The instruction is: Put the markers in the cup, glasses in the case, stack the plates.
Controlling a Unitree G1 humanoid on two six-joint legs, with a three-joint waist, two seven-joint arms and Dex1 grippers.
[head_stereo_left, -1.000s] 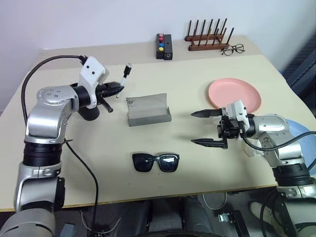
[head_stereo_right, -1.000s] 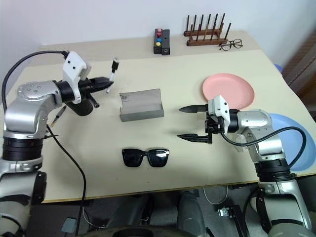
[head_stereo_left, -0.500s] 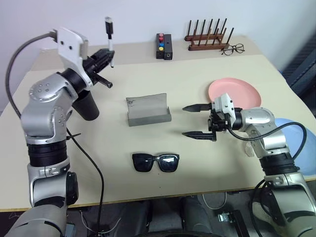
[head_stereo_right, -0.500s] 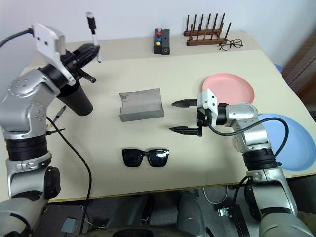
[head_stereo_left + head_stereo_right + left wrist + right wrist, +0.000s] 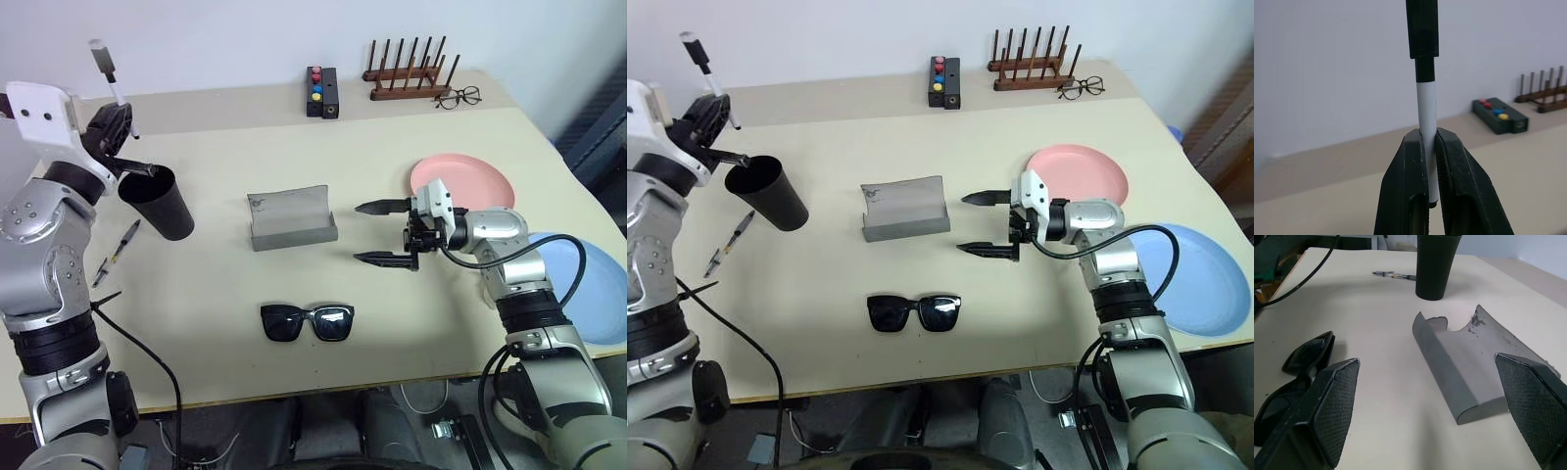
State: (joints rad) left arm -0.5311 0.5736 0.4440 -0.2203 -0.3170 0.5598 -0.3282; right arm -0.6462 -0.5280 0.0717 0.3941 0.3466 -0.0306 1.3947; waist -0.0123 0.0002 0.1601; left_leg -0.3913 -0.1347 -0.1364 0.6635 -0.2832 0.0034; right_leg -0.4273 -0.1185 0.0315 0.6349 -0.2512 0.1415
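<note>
The left gripper [image 5: 116, 110] pinches the white marker [image 5: 1427, 122] upright, black cap up, above the black cup [image 5: 157, 203] near the beige table's [image 5: 411, 323] left edge. The right gripper [image 5: 377, 233], jaws spread wide and empty, hovers just right of the open grey case [image 5: 291, 219]. The dark marker [image 5: 122, 243] lies left of the cup. The sunglasses [image 5: 308, 321] rest near the front edge; the pink plate [image 5: 470, 178] and blue plate [image 5: 588, 294] sit apart at right. A plain pale wall [image 5: 245, 39] stands behind.

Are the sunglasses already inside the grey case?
No, the sunglasses lie on the table in front of the open, empty case.
</note>
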